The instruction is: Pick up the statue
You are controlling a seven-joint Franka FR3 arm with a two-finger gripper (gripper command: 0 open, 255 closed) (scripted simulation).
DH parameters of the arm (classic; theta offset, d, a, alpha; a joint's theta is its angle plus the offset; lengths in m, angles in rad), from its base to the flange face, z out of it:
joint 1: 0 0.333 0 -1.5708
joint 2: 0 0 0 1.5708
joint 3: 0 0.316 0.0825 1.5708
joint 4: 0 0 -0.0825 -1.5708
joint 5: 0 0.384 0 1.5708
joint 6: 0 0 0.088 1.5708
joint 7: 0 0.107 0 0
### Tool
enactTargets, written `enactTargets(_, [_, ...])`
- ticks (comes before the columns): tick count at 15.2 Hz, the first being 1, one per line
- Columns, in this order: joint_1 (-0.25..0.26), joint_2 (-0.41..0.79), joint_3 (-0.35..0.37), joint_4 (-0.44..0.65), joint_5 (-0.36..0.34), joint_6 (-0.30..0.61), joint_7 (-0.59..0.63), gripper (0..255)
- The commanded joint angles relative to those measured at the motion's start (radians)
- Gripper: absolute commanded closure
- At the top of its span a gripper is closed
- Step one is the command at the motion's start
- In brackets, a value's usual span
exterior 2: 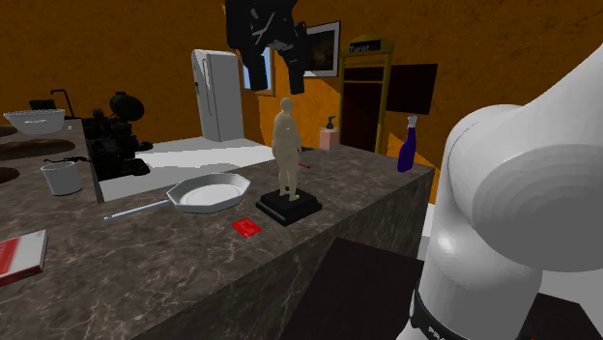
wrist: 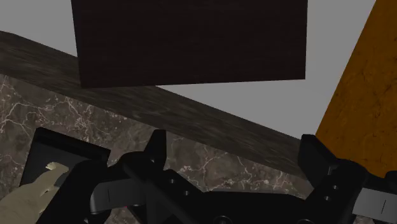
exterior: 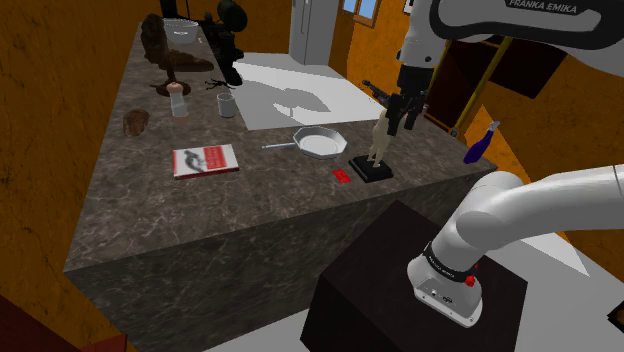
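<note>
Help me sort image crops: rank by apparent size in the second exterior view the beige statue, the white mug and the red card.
Largest: beige human-figure statue on its black base.
Middle: white mug.
Smallest: flat red card.

Walls (exterior: 60, 60) rendered mottled orange-brown throughout. Long counter (exterior: 150, 230) topped in dark veined stone, pale patch seen toward far end. White refrigerator (exterior 2: 220, 92) set against far wall. Framed picture (exterior 2: 324, 46) hung nearby; tall dark doorway or cabinet (exterior 2: 365, 101) edged in yellow. Floor (exterior: 265, 335) shown pale grey
</note>
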Motion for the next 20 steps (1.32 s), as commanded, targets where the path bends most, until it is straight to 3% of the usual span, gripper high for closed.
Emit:
enactTargets(1, [0.000, 0.000, 0.000, 0.000, 0.000, 0.000, 0.000, 0])
enactTargets(12, [-0.126, -0.013, -0.182, -0.180, -0.144, 0.452, -0.126, 0])
enactTargets(20, [-0.176, 0.092, -0.355, -0.223, -0.181, 0.814, -0.235, 0])
